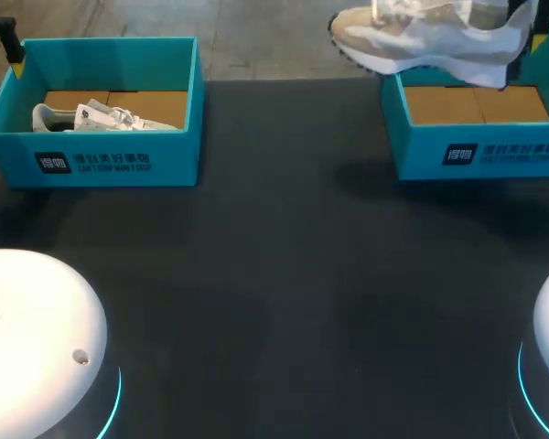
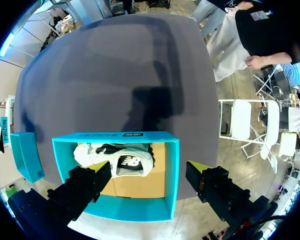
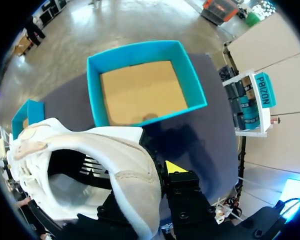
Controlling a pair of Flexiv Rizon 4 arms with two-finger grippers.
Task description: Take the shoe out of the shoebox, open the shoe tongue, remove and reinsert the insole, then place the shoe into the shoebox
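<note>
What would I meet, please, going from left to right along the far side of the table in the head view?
Left shoebox with a shoe lying inside → bare table → right shoebox, a second shoe held above it.

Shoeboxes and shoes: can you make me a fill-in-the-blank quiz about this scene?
The right gripper holds a white shoe above the right shoebox, which is ____.
The other shoe lies ____ the left shoebox.
The left gripper hovers above that box, fingers ____.
Missing words: empty; inside; open.
</note>
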